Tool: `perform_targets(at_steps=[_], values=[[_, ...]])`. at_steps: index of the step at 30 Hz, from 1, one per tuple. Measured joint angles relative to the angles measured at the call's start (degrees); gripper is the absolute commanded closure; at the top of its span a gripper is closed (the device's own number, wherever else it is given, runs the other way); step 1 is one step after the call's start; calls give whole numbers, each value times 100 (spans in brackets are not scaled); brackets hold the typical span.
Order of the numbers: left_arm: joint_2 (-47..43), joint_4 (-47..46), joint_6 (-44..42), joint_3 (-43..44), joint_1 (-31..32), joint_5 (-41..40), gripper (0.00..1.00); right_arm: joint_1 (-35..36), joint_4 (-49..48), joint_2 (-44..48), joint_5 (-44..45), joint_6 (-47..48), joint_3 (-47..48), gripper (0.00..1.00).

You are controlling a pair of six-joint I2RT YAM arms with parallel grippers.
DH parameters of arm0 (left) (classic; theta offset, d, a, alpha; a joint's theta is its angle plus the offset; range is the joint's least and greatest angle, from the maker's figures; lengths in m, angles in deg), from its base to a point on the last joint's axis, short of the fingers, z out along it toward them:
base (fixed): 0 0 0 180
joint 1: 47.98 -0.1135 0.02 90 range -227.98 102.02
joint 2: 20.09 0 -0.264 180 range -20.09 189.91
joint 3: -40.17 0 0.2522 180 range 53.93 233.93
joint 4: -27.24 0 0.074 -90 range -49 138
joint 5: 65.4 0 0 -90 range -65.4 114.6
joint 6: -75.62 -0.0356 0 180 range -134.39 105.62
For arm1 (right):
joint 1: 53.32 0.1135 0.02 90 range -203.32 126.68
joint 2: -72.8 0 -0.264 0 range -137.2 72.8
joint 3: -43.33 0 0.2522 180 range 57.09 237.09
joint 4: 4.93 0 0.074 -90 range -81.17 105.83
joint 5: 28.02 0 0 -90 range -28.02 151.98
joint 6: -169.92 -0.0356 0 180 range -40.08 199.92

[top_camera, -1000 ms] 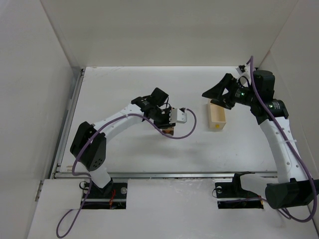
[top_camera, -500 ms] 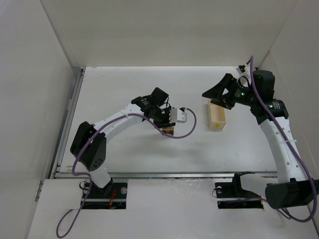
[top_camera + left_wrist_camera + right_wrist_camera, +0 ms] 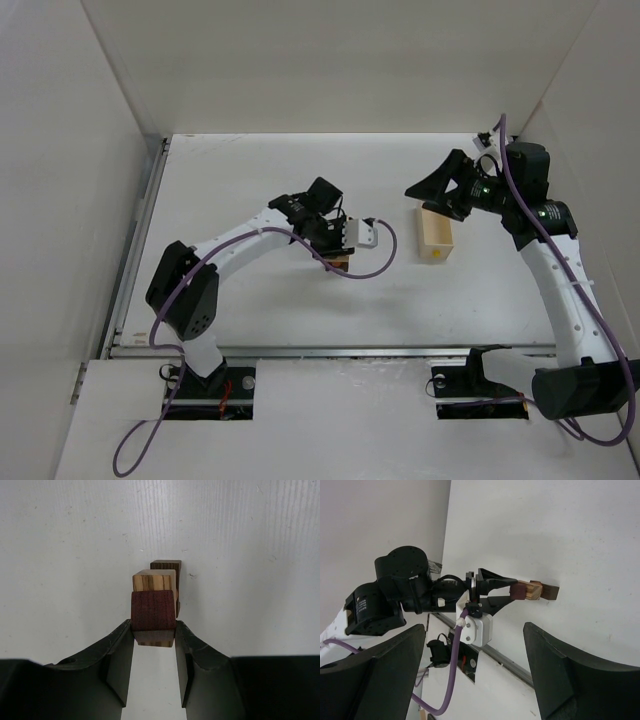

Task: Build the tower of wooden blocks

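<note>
The wood block tower (image 3: 155,582) stands on the white table, a dark brown block (image 3: 166,566) at the bottom, a tan striped block (image 3: 154,580) in the middle and a reddish-brown block (image 3: 153,610) on top. My left gripper (image 3: 153,626) is shut on the reddish-brown block, which touches the tan one. From above, the tower (image 3: 338,264) is mostly hidden under my left gripper (image 3: 336,254). In the right wrist view the tower (image 3: 536,591) shows in profile. My right gripper (image 3: 420,187) hangs open and holds nothing, over the far end of the cream box.
A pale cream open-topped box (image 3: 436,240) lies right of the tower, under the right arm's wrist. White walls close in the table on the left, back and right. The left arm's purple cable (image 3: 368,268) loops beside the tower.
The left arm has shifted slightly while its gripper stays shut on the reddish-brown block. The right arm has not moved.
</note>
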Motion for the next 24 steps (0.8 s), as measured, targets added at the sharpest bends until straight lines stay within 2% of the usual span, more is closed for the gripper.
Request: perform_targets(at_steps=[24], values=[[83,13,2,72,46,-42,84,-42,2,7,4,28,-11,15]])
